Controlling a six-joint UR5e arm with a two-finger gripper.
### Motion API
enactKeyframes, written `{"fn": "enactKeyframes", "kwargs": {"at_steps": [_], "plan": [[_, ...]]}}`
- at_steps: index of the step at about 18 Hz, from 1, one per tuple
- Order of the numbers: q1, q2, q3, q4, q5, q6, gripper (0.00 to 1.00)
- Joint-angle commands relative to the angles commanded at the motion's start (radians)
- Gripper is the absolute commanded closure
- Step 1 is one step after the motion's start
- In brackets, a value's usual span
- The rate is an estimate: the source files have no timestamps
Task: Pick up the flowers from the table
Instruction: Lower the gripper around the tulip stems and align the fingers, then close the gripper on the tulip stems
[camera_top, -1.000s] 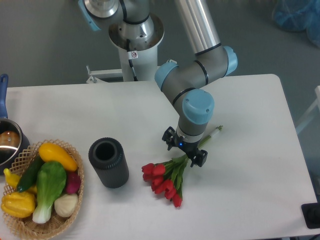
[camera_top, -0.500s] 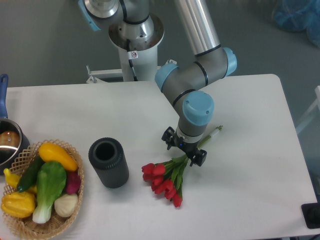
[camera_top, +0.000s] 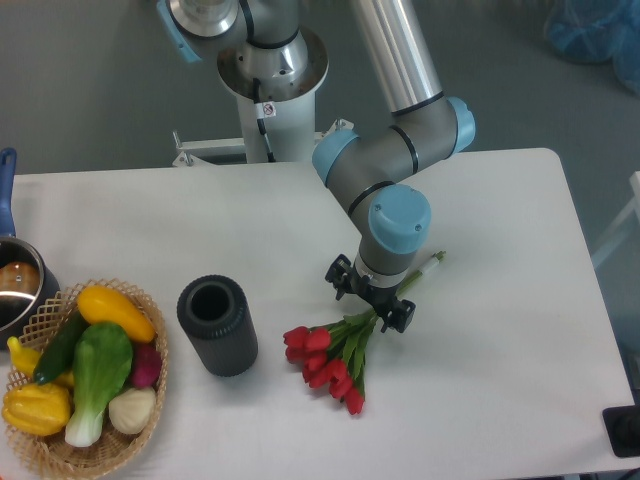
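Flowers (camera_top: 335, 362) on table (camera_top: 500, 350) under gripper (camera_top: 371, 305), grip unclear; dark cylinder (camera_top: 217, 325) and basket (camera_top: 60, 445) leftward.

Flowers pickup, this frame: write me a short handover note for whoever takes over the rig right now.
Gripper: low over the stems of the flowers, fingers either side of them; whether it has closed on them cannot be told from this view.
Flowers: lying on the table, red heads toward the near edge, stem tips poking out behind the wrist. Dark cylinder stands to their left, vegetable basket at the far left.
Done: approach to the stems.
Left: confirm the grasp, then lift the bunch off the table.
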Motion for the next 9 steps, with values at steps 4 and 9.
{"fn": "enactKeyframes", "kwargs": {"at_steps": [4, 9], "plan": [[0.0, 0.0, 0.005, -0.002, 0.002, -0.002, 0.45], [0.0, 0.002, 0.009, -0.003, 0.003, -0.002, 0.59]]}}
